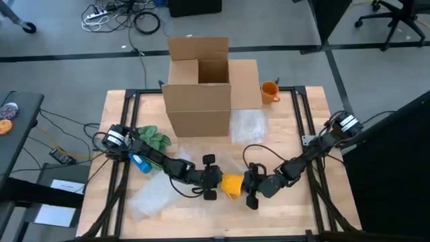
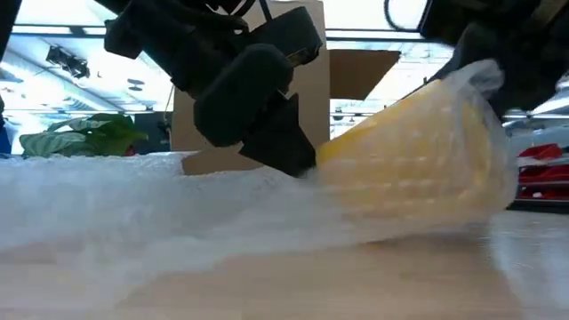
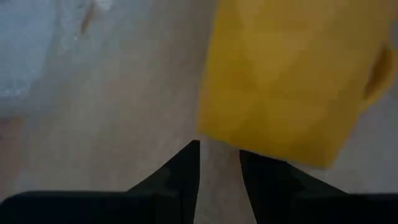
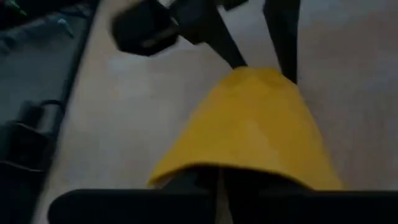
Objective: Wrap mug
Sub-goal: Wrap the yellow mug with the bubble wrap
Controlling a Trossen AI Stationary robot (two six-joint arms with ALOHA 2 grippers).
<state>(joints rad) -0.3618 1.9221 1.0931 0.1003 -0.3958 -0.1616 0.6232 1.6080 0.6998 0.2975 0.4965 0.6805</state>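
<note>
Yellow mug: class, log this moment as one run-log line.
mug on its side, on wrap | left gripper at mug | right gripper at mug | box behind

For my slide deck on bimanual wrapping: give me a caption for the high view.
Both grippers, left and right, meet at a yellow mug on clear bubble wrap.

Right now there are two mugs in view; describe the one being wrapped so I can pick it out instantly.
Start at the cardboard box at the table's far edge, then come to the near side where the two arms meet. Between the left gripper and right gripper lies the yellow mug, tipped on its side in bubble wrap. The orange mug stands upright and bare beside the box.
</note>
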